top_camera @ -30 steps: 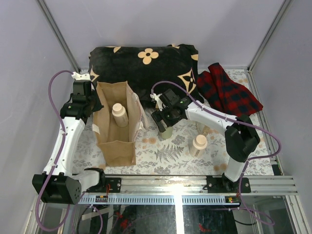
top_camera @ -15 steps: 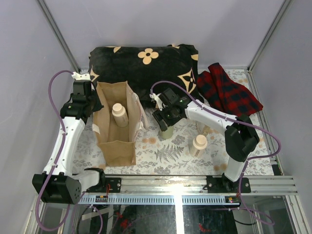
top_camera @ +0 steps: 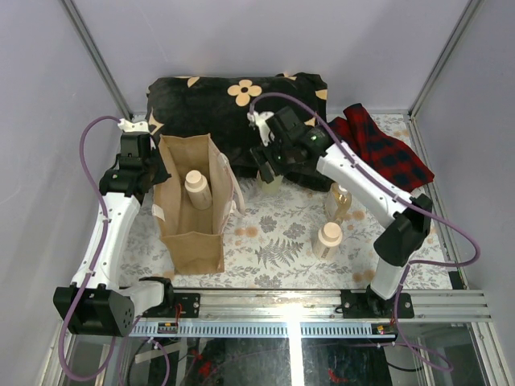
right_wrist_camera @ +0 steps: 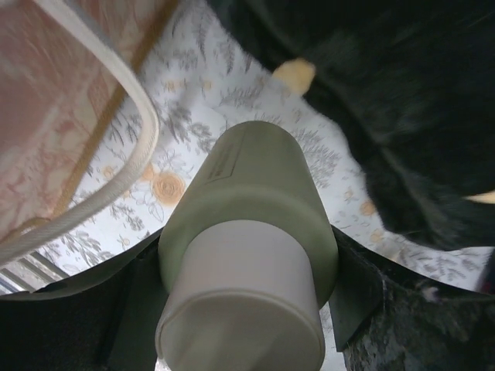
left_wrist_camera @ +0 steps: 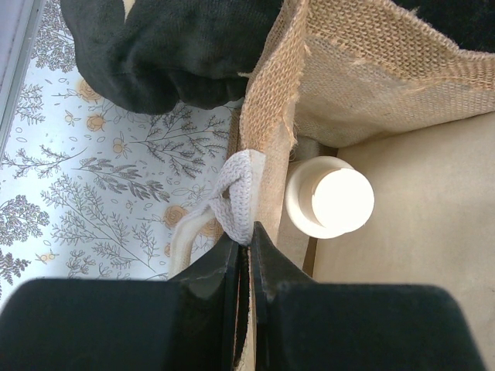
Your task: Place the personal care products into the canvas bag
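Left end effector [left_wrist_camera: 249, 232]: fingers pressed almost together, pinching the rim of the bag [top_camera: 197, 249] at the root of a pale handle [left_wrist_camera: 232, 202]; the fingertips are largely lost in shadow in the wrist view. The bag stands upright and open at bench [top_camera: 273, 241] left; a cream bottle [top_camera: 197, 189] stands inside, its cap plain from above, its lower body hidden behind the bag wall in the left wrist view.

Right end effector [top_camera: 269, 170]: clamped on the green bottle [right_wrist_camera: 247, 201], one finger on each side of its body, cap toward the camera; from above, the wrist covers most of it; it is lifted clear of the bench; it hangs over the front edge of the black cloth [top_camera: 233, 104], right of the bag.

Amber bottle [top_camera: 339, 201] and second cream bottle [top_camera: 327, 239]: upright on the bench, near each other, well apart from the bag; the red cloth [top_camera: 378, 153] lies behind them.
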You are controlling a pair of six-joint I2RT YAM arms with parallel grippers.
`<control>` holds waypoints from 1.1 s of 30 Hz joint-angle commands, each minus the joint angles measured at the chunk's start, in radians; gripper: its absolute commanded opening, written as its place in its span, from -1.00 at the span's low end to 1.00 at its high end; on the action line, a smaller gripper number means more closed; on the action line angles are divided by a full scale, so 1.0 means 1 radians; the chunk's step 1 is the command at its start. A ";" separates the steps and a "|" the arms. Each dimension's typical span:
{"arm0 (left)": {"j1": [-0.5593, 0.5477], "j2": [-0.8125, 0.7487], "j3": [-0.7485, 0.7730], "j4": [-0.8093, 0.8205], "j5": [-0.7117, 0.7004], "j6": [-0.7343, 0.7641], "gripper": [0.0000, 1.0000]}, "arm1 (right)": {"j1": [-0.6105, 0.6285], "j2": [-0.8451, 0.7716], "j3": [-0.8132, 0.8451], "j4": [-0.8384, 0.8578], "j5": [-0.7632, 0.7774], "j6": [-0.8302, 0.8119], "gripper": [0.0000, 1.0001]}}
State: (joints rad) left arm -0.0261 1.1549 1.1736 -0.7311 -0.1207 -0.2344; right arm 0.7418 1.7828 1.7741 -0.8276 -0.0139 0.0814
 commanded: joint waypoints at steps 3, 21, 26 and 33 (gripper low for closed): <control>0.009 -0.001 -0.005 0.039 0.000 -0.011 -1.00 | -0.016 -0.024 0.358 -0.117 0.099 -0.063 -0.90; 0.010 0.007 -0.011 0.051 0.011 -0.006 -1.00 | -0.015 -0.082 0.406 0.116 -0.286 0.006 -0.95; 0.010 0.008 -0.014 0.058 0.014 -0.007 -1.00 | -0.011 -0.107 0.330 0.206 -0.396 0.025 -0.95; 0.010 0.011 -0.014 0.062 0.017 -0.008 -1.00 | 0.017 -0.109 0.345 0.257 -0.435 0.013 -0.96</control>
State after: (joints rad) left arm -0.0231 1.1549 1.1713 -0.7280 -0.1200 -0.2352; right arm 0.7403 1.7649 2.0586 -0.7712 -0.3561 0.0856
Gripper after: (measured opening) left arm 0.038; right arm 0.750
